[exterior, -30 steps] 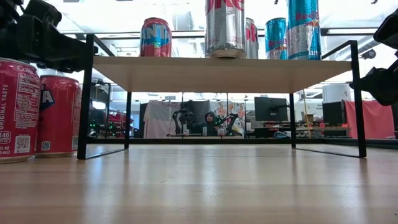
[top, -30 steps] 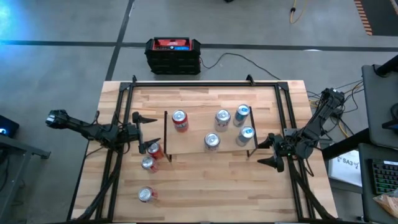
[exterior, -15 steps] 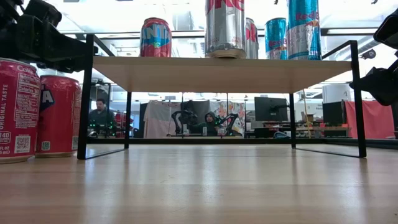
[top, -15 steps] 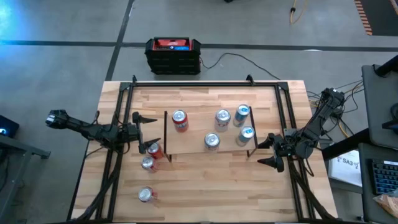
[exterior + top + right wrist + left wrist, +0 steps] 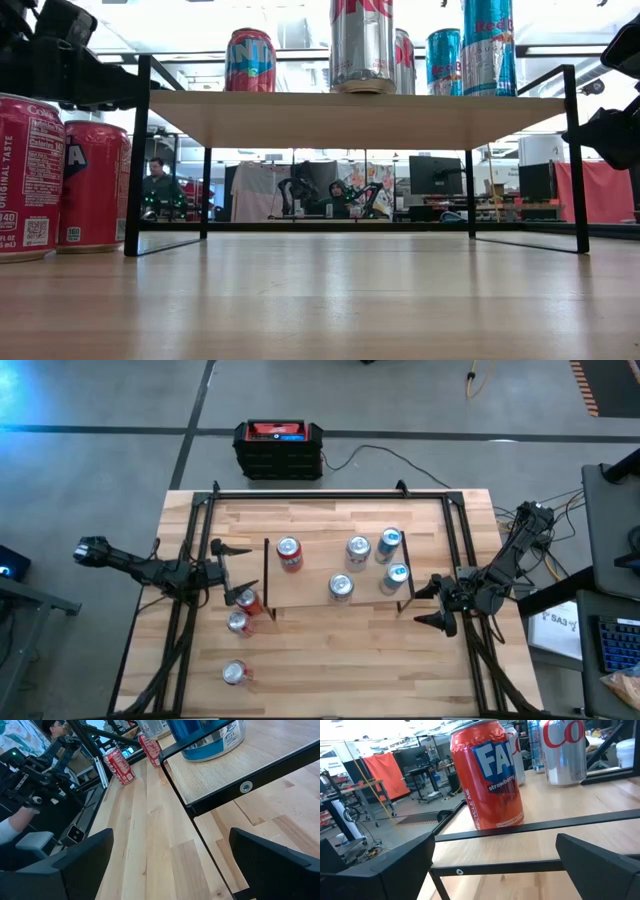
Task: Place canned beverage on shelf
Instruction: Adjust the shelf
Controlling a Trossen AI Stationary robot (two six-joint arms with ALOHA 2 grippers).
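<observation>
Presently, low light-wood shelf (image 5: 320, 585) on thin black legs bearing five cans, red strawberry Fanta can (image 5: 492, 777) included, left gripper (image 5: 232, 574) spread wide beside shelf's left end, empty, right gripper (image 5: 430, 603) likewise wide, empty, at right end.

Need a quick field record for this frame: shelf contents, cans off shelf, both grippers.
shelf: light-wood board on black legs, mid-table
cans on shelf: five; red Fanta strawberry can at its left end, four silver/blue cans toward the right
cans off shelf: three red cans on the tabletop, by the shelf's left front corner and nearer the front edge
left gripper: open, empty, just left of the shelf, facing the Fanta can
right gripper: open, empty, at the shelf's right end
</observation>
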